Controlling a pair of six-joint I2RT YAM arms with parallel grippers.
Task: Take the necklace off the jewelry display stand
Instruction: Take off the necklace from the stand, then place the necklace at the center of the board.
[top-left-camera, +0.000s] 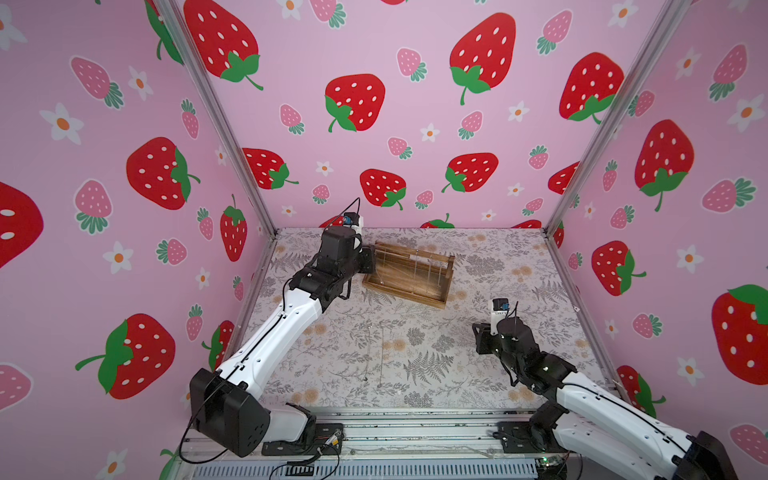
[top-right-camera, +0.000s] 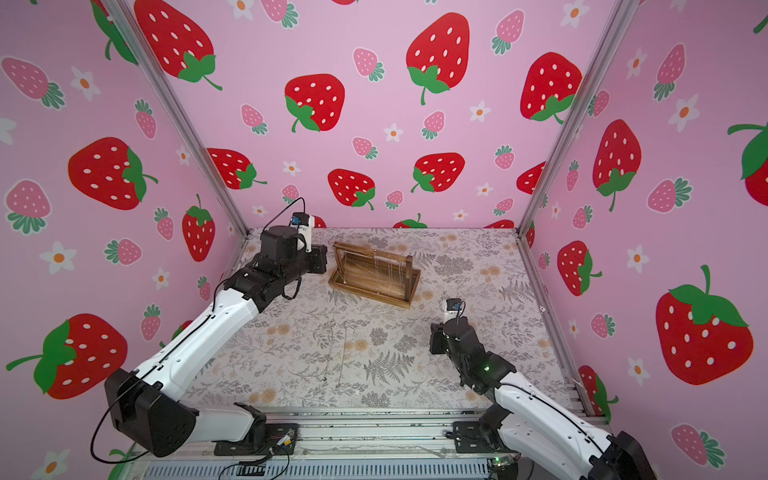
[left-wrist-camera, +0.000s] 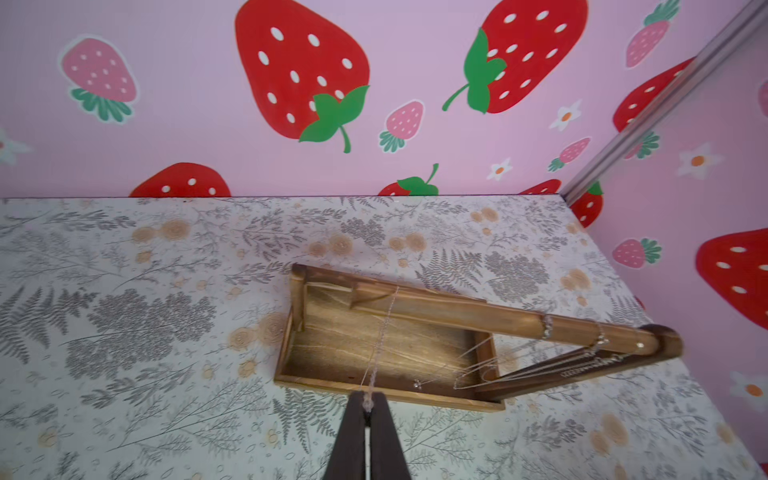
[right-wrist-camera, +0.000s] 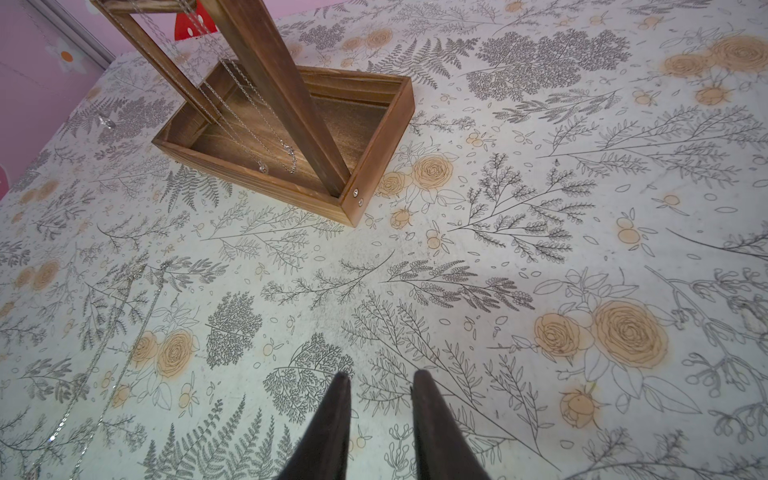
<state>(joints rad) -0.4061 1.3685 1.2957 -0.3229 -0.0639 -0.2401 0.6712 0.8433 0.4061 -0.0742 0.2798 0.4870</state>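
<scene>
The brown wooden jewelry display stand (top-left-camera: 403, 295) (top-right-camera: 365, 293) sits at the back middle of the table, turned at an angle. In the left wrist view a thin silver necklace (left-wrist-camera: 384, 332) runs taut from the stand's top bar (left-wrist-camera: 449, 309) down to my left gripper (left-wrist-camera: 367, 401), which is shut on the chain just outside the tray's long rim. In both top views the left gripper (top-left-camera: 368, 259) (top-right-camera: 320, 259) is at the stand's left end. My right gripper (right-wrist-camera: 382, 376) (top-left-camera: 480, 336) hovers open over bare table, to the front right of the stand and holding nothing.
Several more chains (right-wrist-camera: 245, 89) (left-wrist-camera: 590, 365) hang from the stand's bars into the tray (right-wrist-camera: 386, 137). Loose silver chains (top-left-camera: 381, 357) (right-wrist-camera: 139, 332) lie stretched on the floral table cover in front of the stand. Pink strawberry walls close in the back and sides.
</scene>
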